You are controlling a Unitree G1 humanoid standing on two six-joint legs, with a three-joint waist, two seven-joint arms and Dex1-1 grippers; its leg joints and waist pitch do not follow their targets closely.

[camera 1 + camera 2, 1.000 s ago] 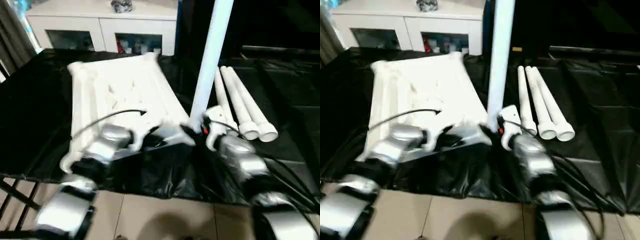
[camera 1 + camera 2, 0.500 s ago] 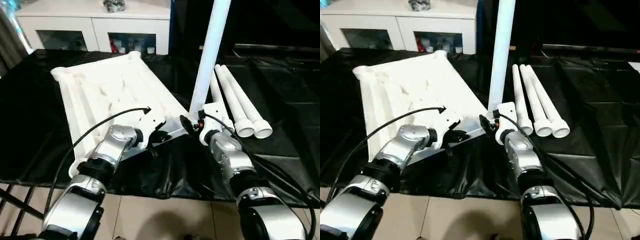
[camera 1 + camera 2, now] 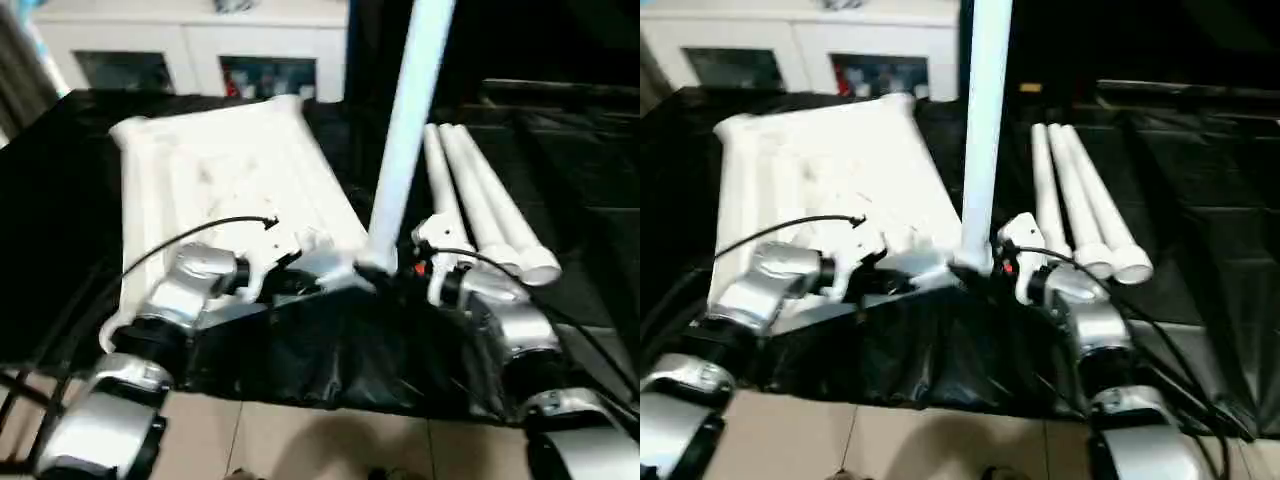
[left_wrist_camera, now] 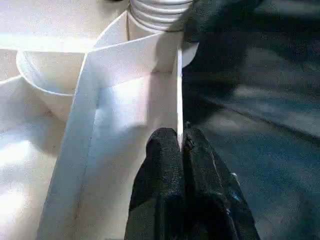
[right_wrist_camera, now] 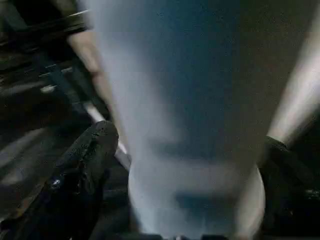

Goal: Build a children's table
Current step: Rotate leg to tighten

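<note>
Nearest the camera, the two silver forearms reach over the front edge of the worktop [image 3: 90, 230], which is draped in black sheeting. The left gripper [image 4: 181, 150] has its fingers pressed together on a thin upright rib at the near corner of the tabletop [image 3: 230, 170], which lies ribbed side up. The right gripper [image 5: 185, 165] has its black fingers [image 5: 85, 165] spread on either side of the standing leg [image 3: 405, 130]; whether they touch it is hard to tell in the blur. That leg rises from the near right corner socket, and its top is cut off by the picture's edge. Just to the right, three more legs [image 3: 480, 205] lie side by side on the sheeting. Farthest back stands a white cabinet [image 3: 190, 50], its contents too blurred to make out.
</note>
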